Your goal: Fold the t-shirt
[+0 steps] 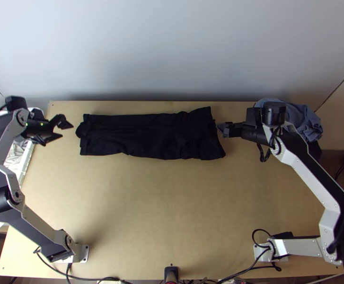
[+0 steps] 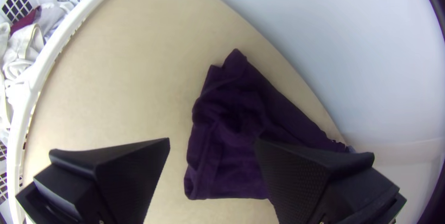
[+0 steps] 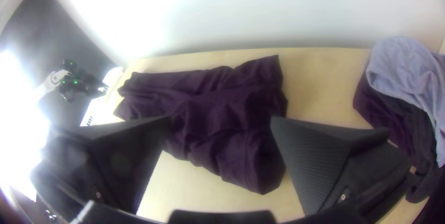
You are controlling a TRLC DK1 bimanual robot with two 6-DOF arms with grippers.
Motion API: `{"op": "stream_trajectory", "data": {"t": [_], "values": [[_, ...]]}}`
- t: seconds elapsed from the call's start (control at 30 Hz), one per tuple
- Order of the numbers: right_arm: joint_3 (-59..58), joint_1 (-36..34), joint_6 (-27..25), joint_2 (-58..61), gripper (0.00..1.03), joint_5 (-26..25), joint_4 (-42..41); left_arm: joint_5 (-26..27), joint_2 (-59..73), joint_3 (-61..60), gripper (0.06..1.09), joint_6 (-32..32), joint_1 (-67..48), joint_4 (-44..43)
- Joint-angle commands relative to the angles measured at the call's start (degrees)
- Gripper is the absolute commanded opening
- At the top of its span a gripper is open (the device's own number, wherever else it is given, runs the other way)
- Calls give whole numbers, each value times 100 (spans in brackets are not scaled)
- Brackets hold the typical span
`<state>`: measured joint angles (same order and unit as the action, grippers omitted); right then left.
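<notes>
The dark t-shirt (image 1: pixel 148 135) lies as a long folded strip across the back of the table, its right end wider and wrinkled. Off its left end, my left gripper (image 1: pixel 57 131) stands open with nothing held. My right gripper (image 1: pixel 222 129) is close by the strip's right end. In the left wrist view the shirt (image 2: pixel 232 126) appears beyond the open left gripper (image 2: pixel 213 150). The right wrist view has the shirt (image 3: pixel 227 126) past the parted fingers of the right gripper (image 3: pixel 220 126).
A blue-grey cloth (image 1: pixel 298 118) with darker cloth lies at the table's back right corner, partly behind the right arm. A white basket (image 2: pixel 34 80) holding light clothes stands at the left edge. A pale wall (image 1: pixel 172 52) rises behind the table.
</notes>
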<state>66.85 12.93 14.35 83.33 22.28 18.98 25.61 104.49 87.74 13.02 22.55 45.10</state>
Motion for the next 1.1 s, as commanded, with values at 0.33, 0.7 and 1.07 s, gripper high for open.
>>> {"op": "stream_trajectory", "data": {"t": [0.33, 0.7, 1.07], "values": [[179, 351, 217, -810, 99, -5, 905, 1043, 643, -812, 95, 623, 83, -1548], [65, 316, 217, -915, 99, -5, 1020, 1342, 942, -539, 95, 799, -172, -1583], [179, 316, 209, -1003, 99, -5, 1187, 1351, 1197, -530, 95, 825, -365, -1794]]}}
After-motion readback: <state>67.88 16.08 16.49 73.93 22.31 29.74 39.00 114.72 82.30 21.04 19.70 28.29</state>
